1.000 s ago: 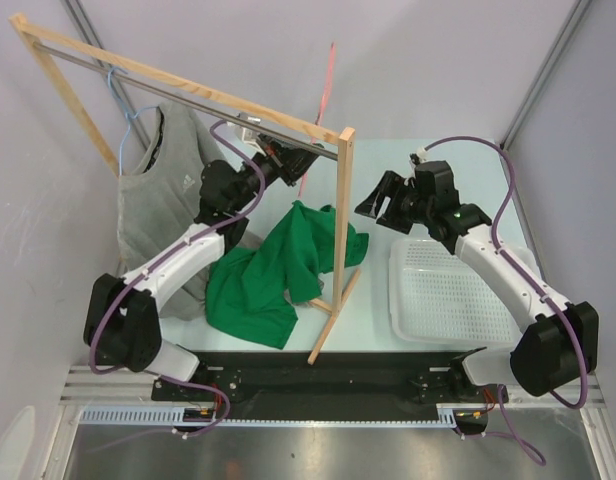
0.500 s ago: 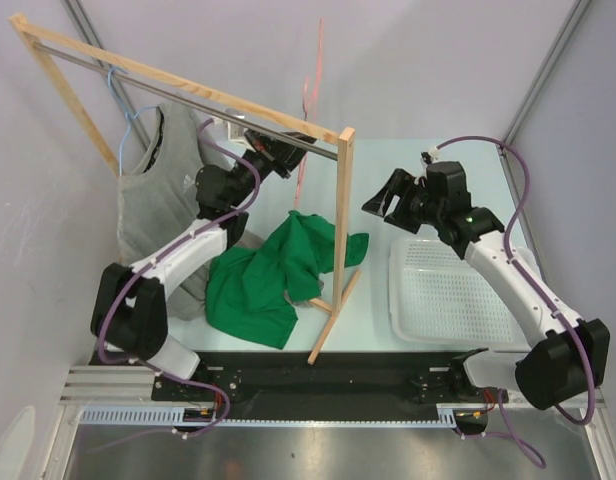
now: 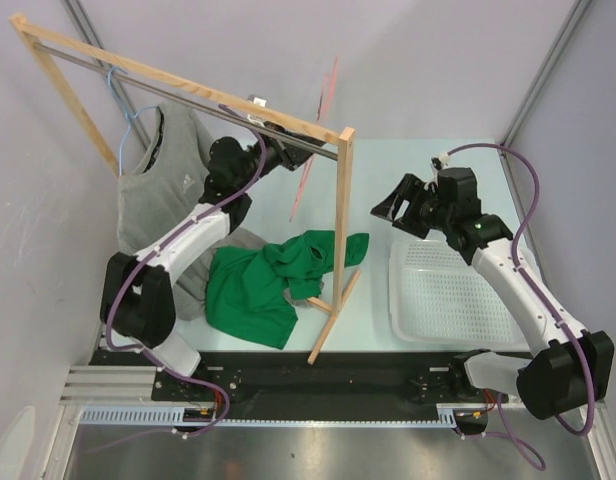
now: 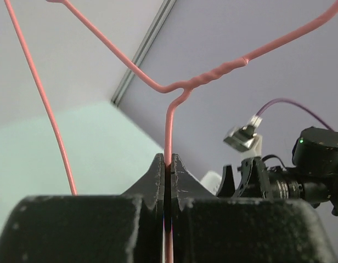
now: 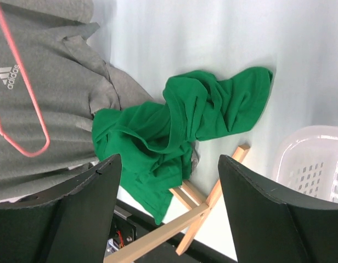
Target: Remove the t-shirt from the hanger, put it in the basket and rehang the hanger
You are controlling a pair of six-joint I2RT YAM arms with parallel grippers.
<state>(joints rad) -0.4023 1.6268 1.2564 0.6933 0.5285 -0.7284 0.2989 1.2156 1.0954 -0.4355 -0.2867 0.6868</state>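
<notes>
Pale green counter and grey walls surround us. Our left tool [image 4: 168, 164] is pinched fully closed on a wire of the pink hanger [image 4: 168, 126]. It holds the hanger bare in the air over the counter's far middle, just beside the wooden rack [image 3: 340, 230]. Our right tool [image 3: 391, 203] hangs wide apart, gripping nothing, over the far rim of the white basket [image 3: 458, 290] by the right edge. The green t-shirt [image 3: 273, 275] lies crumpled toward the near edge, against the rack's foot, off the hanger.
</notes>
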